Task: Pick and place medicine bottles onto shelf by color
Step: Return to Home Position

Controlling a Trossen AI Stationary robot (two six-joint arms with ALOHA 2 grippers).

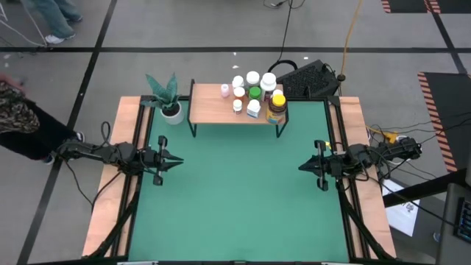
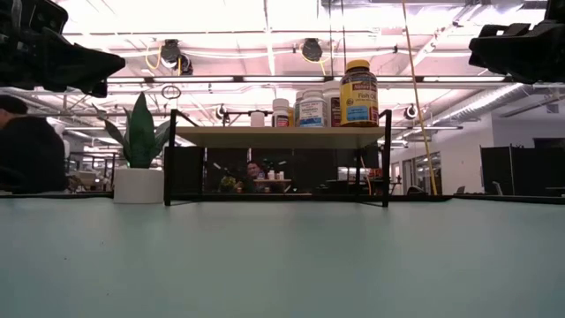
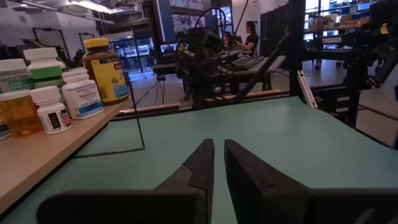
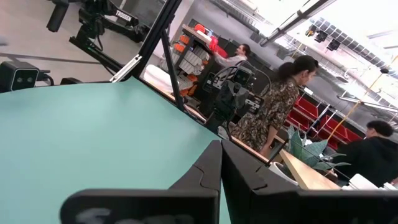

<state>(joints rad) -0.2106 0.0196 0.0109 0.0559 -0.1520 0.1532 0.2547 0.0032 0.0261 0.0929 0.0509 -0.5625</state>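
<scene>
I see a potted plant [image 1: 168, 99] just beside the shelf [image 1: 217, 112] at its left end. Medicine bottles [image 1: 254, 92] cluster on the shelf's right half, well apart from left gripper [image 1: 180, 161] and right gripper [image 1: 301, 167]. Both are clenched and empty, at opposite sides of the table [image 1: 235, 213].

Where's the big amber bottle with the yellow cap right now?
In the high view the amber bottle stands at the right end of the shelf, near its front edge, just right of a white bottle.
</scene>
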